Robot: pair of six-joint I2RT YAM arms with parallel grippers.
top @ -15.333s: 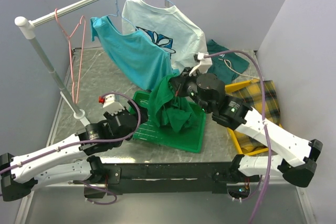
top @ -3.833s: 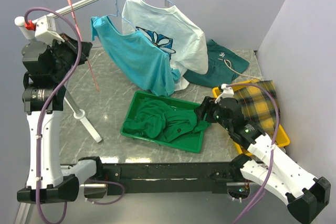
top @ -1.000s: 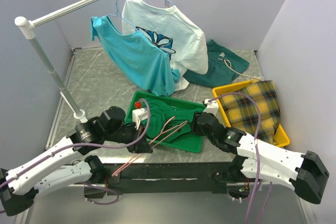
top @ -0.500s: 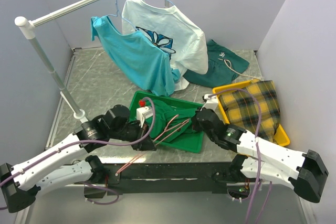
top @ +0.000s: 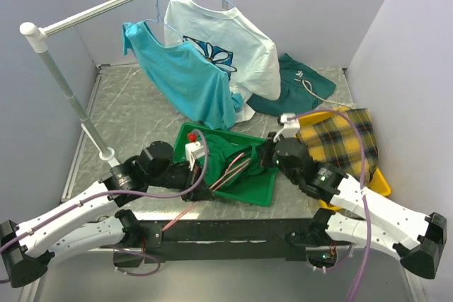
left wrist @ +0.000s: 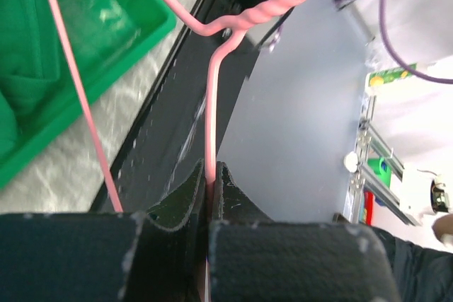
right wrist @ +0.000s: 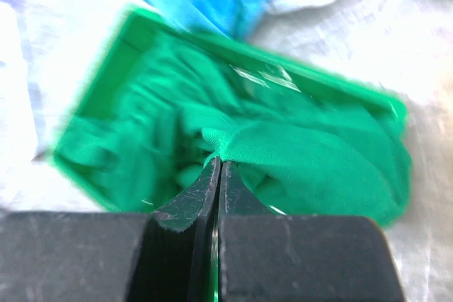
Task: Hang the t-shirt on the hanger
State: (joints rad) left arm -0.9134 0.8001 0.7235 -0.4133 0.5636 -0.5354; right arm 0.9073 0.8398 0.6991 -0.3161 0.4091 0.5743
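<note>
My left arm (top: 78, 210) lay low along the near edge of the counter (top: 141, 111), forearm reaching in toward the green tray (top: 263, 192). My left jaws were pinched shut on the hanger (left wrist: 209, 104), a thin pink wire with a twisted neck, gripped on a straight run just below that twist. Its wires slanted over the tray's near rim and across the t-shirt (top: 237, 148). My right arm (top: 361, 199) bent in from the other side, wrist tipped down over the tray. My right jaws were closed on a fold of the t-shirt, a soft bright-green knit pulled into a taut ridge, the rest crumpled inside the glossy plastic tray. The counter was grey, marbled, faintly shiny.
</note>
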